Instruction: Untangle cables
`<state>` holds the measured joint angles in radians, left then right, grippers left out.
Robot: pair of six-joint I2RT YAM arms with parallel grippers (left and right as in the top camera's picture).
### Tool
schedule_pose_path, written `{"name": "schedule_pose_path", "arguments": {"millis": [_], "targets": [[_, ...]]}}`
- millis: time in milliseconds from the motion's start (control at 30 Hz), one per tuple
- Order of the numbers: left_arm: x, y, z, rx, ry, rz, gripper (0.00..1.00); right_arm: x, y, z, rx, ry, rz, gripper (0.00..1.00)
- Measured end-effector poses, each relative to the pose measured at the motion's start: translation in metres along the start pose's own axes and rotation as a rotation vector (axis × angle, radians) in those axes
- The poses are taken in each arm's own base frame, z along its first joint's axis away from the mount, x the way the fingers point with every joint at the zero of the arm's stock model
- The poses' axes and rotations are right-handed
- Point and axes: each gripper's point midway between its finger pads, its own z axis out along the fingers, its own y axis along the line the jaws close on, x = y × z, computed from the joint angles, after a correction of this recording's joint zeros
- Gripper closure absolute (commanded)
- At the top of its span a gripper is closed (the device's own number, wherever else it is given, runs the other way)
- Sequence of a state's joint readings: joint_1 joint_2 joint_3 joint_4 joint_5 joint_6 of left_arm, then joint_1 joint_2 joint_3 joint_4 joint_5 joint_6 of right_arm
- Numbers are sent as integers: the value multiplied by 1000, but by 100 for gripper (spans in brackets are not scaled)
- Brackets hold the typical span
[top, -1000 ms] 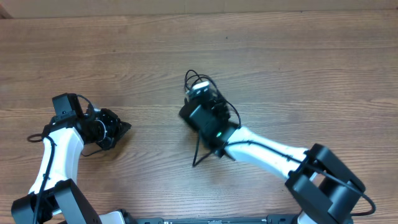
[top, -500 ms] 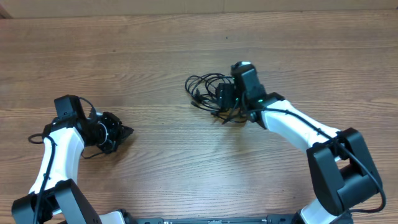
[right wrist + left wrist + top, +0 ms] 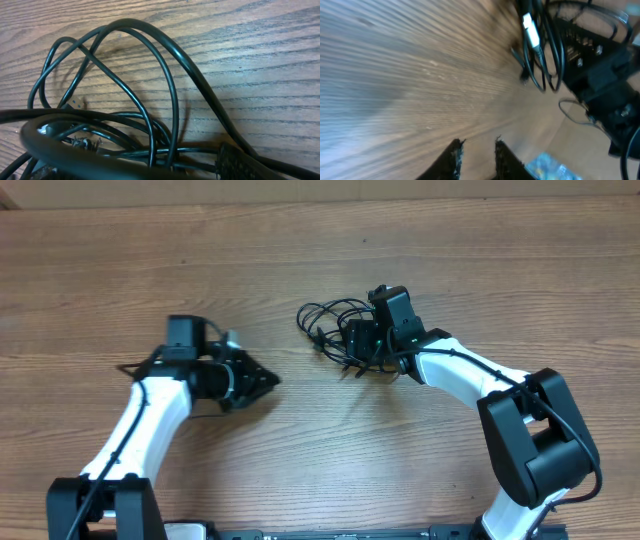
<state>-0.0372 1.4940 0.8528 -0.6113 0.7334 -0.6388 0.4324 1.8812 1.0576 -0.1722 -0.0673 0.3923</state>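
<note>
The cables (image 3: 328,328) lie in one messy bunch on the wooden table (image 3: 480,260). They sit right at the tip of the right gripper (image 3: 358,342). The loops go over and under each other, so no cord can come free by itself.

In the right wrist view the loops fill almost the whole picture, very close up. That is because this gripper is pushed right in among them. Its fingers hardly show there, but they are wide open, so it is not pinching a cord, only resting in the bunch. I think its job is to keep the bunch from sliding.

The left gripper (image 3: 262,380) points at the bunch from the other side. The cables are ahead of it and near, but not touching it. Its two fingertips (image 3: 455,152) are just a little bit apart. Nothing is between them. A narrow gap makes sense, because the cords are so thin.

A white plug (image 3: 530,30) hangs at the side of the bunch nearest this gripper. That looks like a good end to grab and pull out first.
</note>
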Motion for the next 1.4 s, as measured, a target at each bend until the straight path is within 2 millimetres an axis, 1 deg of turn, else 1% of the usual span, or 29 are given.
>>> {"name": "schedule_pose_path", "arguments": {"millis": [100, 133, 233, 300, 367, 467, 500, 633, 800, 933, 1033, 1100, 1400], "targets": [[13, -11, 12, -8, 33, -11, 51, -2, 1, 0, -6, -6, 1, 24], [17, -14, 16, -11, 39, -22, 48, -3, 0, 1, -7, -9, 2, 24], [17, -25, 25, -9, 15, -72, 37, -3, -6, 6, 0, -5, 13, 25], [13, -35, 30, 9, -13, -86, 34, -1, -10, 9, 4, 5, 18, 24], [10, -48, 34, 34, -45, -95, 34, -2, -10, 10, -2, 5, 21, 24], [10, -60, 42, 46, -77, -137, 29, -2, -9, 10, -5, 6, 21, 25], [11, -62, 45, 40, -86, -161, 30, -2, -9, 10, -4, 6, 21, 25], [17, -61, 54, -2, -132, -250, 39, -2, -9, 11, -5, 7, 21, 25], [18, -59, 61, -39, -205, -320, 42, -2, -9, 11, -4, 6, 21, 25], [7, -62, 61, -30, -280, -338, 38, -2, -9, 11, -5, 7, 22, 25], [-4, -63, 63, -18, -325, -347, 44, -2, -9, 11, -5, 6, 21, 25], [-10, -64, 67, -6, -344, -348, 45, -2, -10, 11, -4, 7, 21, 25], [-25, -58, 92, 1, -352, -344, 45, -2, -10, 11, -4, 7, 21, 25]]}}
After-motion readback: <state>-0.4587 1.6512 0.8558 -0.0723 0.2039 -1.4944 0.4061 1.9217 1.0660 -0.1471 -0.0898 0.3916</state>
